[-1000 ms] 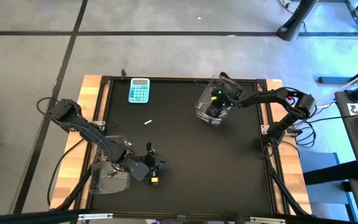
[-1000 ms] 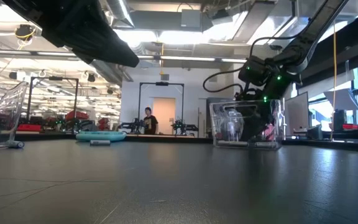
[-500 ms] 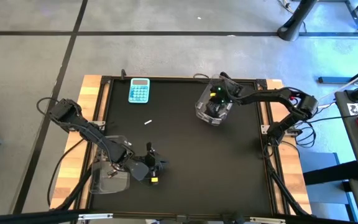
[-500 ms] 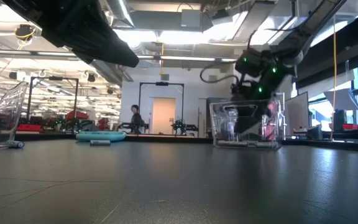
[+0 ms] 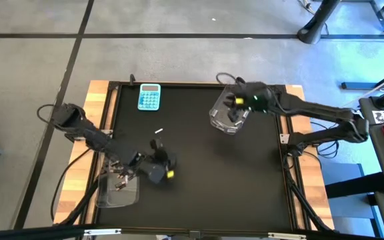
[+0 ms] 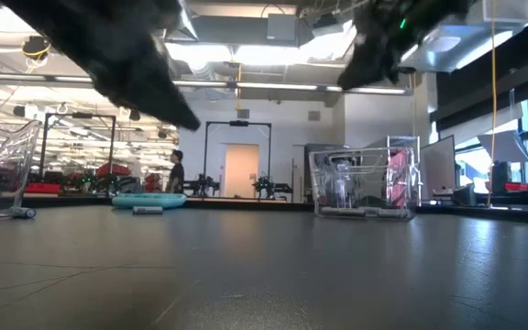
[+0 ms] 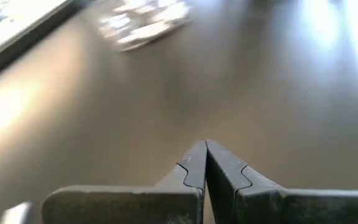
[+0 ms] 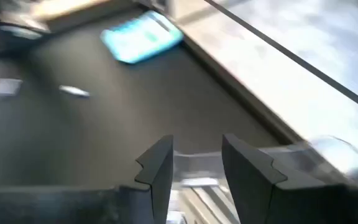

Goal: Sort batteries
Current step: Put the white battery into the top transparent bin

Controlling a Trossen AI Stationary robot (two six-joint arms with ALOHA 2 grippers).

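Note:
One silvery-white battery [image 5: 159,131] lies alone on the black table, and shows in the right wrist view [image 8: 74,92]. My left gripper [image 5: 157,145] hovers just near of it, shut and empty, with bare table under its fingers [image 7: 205,163]. My right gripper [image 5: 230,102] is open and empty [image 8: 197,155], raised above the clear bin [image 5: 229,120] at the far right. That bin holds silvery-white batteries [image 6: 397,174]. A second clear bin [image 5: 119,190] at the near left corner holds a few batteries.
The light-blue calculator [image 5: 149,97] lies at the far left of the table and shows in the right wrist view [image 8: 142,37]. Open black table stretches between the two bins. A person walks in the room far behind the table [image 6: 177,172].
My right gripper has risen out of the far-right bin and now stands well above it. My left gripper has gone up and toward the far edge, nearer the lone white battery. Battery and bins have kept still.

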